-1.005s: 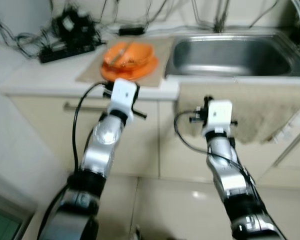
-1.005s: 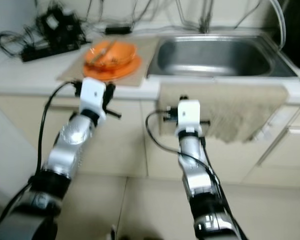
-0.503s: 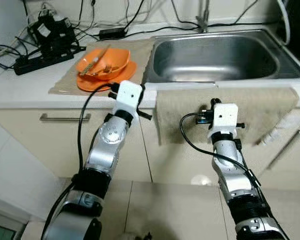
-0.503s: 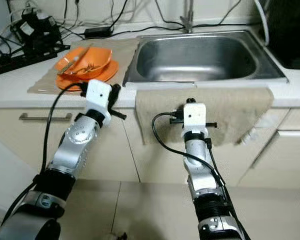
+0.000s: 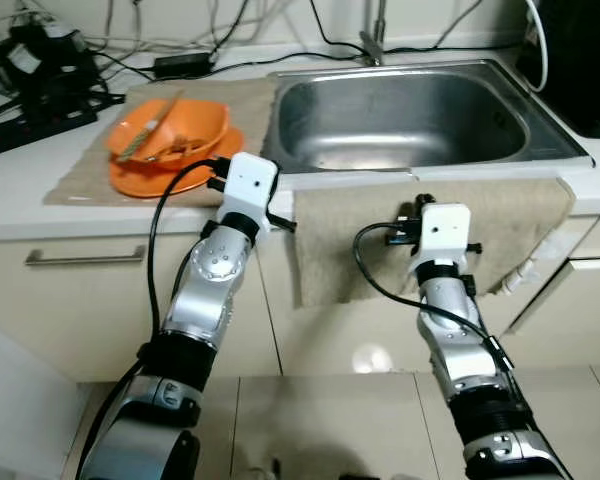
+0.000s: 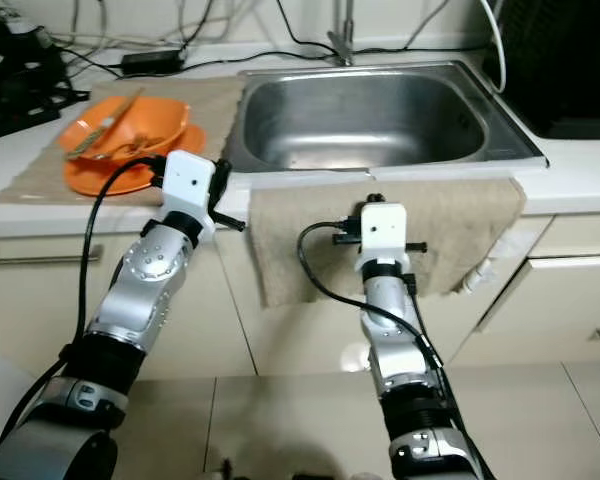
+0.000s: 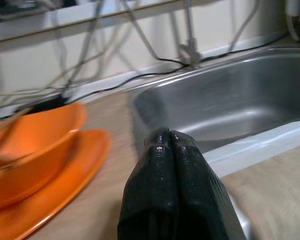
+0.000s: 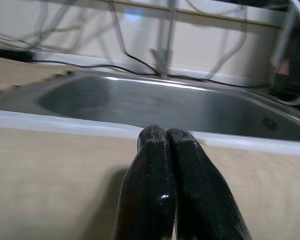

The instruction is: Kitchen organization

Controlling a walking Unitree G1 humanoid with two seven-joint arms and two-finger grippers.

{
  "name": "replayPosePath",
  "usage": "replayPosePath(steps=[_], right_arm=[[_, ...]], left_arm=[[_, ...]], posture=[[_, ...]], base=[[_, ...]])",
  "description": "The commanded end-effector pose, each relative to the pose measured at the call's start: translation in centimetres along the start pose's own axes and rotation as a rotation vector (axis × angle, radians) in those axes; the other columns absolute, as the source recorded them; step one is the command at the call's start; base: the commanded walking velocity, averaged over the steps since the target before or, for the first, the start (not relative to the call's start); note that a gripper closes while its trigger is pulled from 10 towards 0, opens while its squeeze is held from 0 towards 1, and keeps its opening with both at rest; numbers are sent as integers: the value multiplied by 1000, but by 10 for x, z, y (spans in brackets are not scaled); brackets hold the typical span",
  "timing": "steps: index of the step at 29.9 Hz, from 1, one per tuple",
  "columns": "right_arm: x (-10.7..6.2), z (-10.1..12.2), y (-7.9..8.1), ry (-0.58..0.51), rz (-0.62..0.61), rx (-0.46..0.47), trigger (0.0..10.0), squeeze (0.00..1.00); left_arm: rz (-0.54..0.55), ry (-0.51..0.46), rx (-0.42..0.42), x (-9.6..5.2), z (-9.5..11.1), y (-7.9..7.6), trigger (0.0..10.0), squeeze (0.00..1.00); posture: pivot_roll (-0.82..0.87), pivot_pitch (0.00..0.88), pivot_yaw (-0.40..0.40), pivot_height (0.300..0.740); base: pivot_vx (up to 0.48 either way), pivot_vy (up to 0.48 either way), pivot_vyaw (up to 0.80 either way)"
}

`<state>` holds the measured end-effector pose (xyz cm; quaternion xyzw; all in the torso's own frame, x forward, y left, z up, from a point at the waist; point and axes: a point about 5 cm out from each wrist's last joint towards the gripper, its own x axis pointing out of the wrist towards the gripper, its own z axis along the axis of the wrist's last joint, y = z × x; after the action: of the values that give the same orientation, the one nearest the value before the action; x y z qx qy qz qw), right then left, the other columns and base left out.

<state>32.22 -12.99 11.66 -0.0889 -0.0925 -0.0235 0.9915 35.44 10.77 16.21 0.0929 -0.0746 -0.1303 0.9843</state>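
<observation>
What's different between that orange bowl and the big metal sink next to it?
The orange bowl is small, round and bright, while the stainless steel sink is large, rectangular and grey. The orange bowl sits on an orange plate on a beige mat; the stainless steel sink is set into the counter. The orange bowl holds utensils; the stainless steel sink looks empty. Both are open-topped basins on the same counter.

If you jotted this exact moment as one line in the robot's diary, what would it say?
stage: facing counter | left gripper: shut, raised near orange bowl | right gripper: shut, raised before towel | sink: empty
</observation>
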Motion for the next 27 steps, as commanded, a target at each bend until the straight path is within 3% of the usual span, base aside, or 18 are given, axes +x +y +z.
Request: replayPosePath(steps=[1,5,22,27], right_arm=[[1,1,-1,-7,-4,6,10000,0],[1,3,-1,-13,-4,5,10000,0],[1,4,0,-18,0,2,10000,0],[7,22,-2,-79,-7,-9,10000,0]], left_arm=[[7,9,-2,-1,-2,1,10000,0],[14,0,-39,-1,0,2,10000,0],[0,-35,-30,1,9,-2,10000,0],[-7,-54,-40,5,23,-5,10000,0]], posture=[[-45,0,84,740],[-45,0,84,740],[-42,0,86,740],[-40,0,87,740]], base=[[0,0,0],[0,0,0],[440,0,0],[0,0,0]])
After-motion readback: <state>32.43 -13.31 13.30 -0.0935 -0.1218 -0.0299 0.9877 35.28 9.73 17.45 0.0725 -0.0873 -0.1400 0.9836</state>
